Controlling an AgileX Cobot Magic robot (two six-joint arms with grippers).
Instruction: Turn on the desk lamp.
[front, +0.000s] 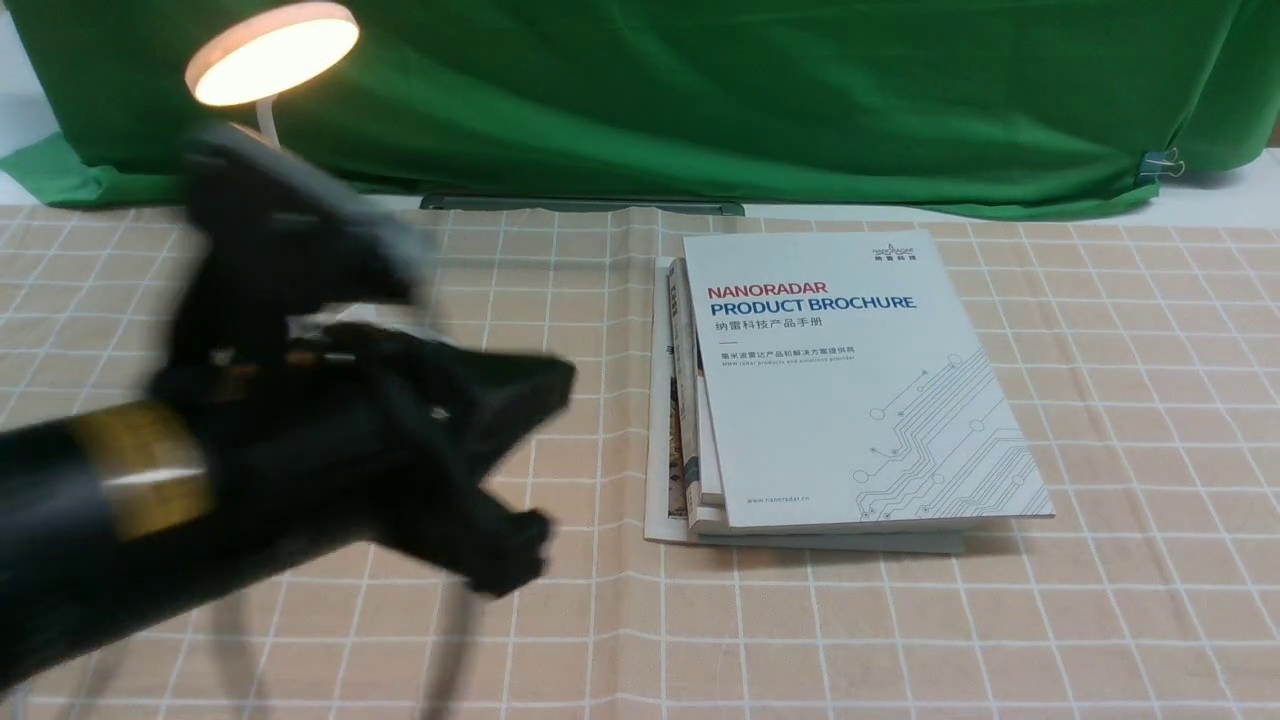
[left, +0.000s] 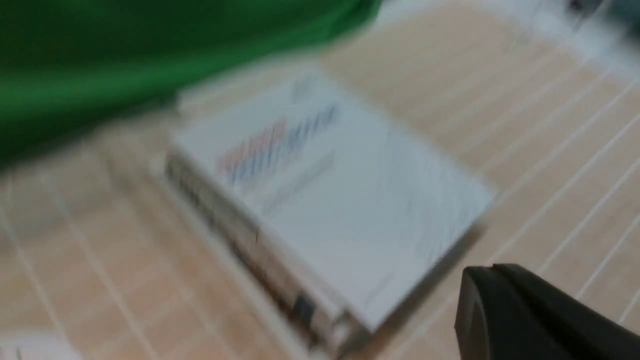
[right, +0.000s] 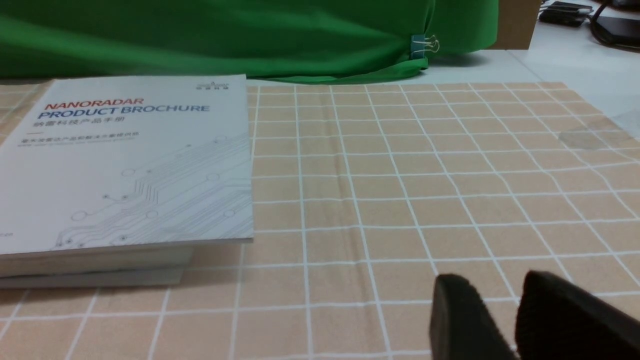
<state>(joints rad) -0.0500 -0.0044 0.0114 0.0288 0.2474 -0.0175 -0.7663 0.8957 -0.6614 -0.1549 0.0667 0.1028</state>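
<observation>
Here desk lamp (front: 272, 52) lit, disc tilted toward robot.

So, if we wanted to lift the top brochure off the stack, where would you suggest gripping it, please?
Probably take the brochure by its near right corner, coming from the robot's right. It lies flat, so there is nothing to pinch from above, but that corner overhangs the books beneath, leaving a gap for a lower finger.
</observation>
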